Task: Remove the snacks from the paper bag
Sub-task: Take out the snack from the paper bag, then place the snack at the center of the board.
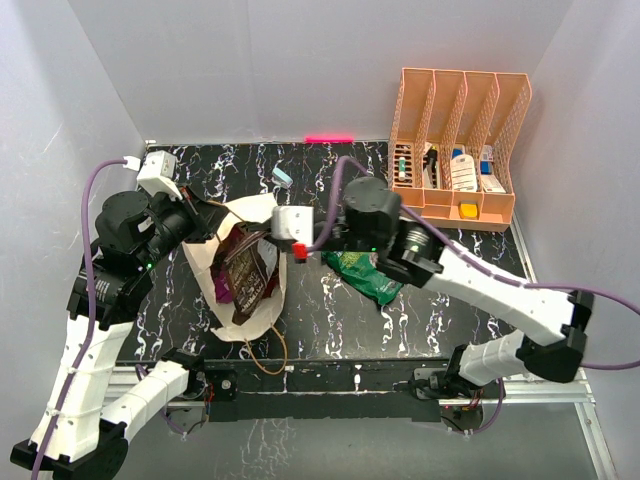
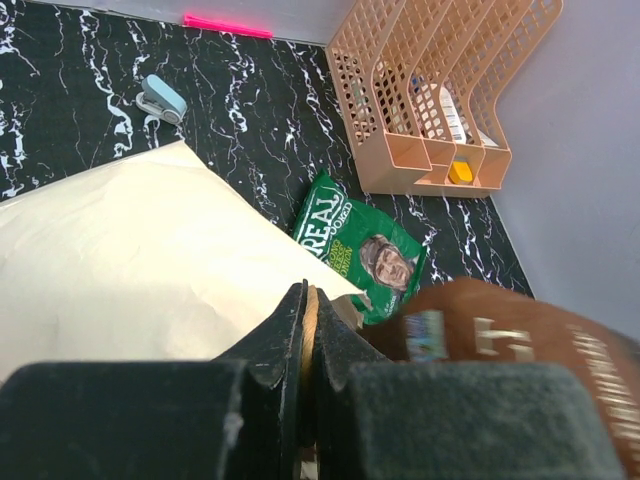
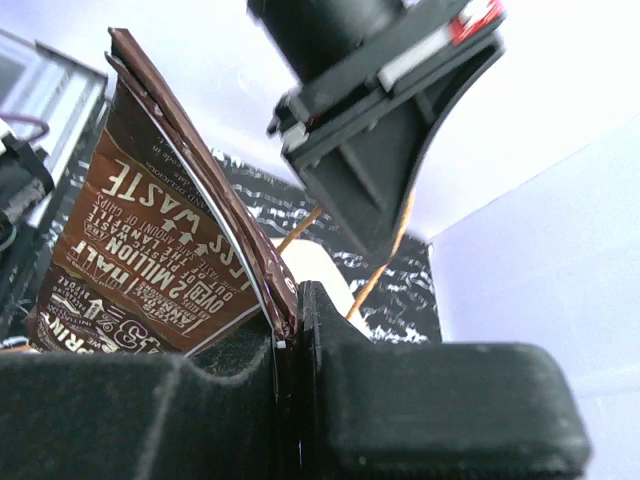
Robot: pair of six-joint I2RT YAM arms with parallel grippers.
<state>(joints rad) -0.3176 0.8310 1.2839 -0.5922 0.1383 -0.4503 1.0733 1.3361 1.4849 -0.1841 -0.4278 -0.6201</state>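
At paper bag (image 2: 130, 260) | right end effector (image 3: 290, 312) clamps red-brown packet (image 3: 150, 250) | left end effector (image 2: 308, 300) clamps bag

You see a large tan kraft paper bag (image 1: 205, 262) held upright over the black, white-veined worktop (image 1: 330, 320), with its mouth open toward the camera. A red-brown glossy foil packet (image 1: 252, 275) sticks out of the mouth, and a purple foil packet (image 1: 222, 287) shows beside it inside the bag. The right claw (image 1: 272, 243) is at the top edge of the red-brown packet. The left claw (image 1: 220, 224) is at the far rim of the bag. A dark green foil packet (image 1: 365, 277) lies just right of the bag, partly under the right arm. An orange plastic divided rack (image 1: 437, 212) stands in the far right corner, and a small light-blue block (image 1: 282, 178) lies behind the bag.
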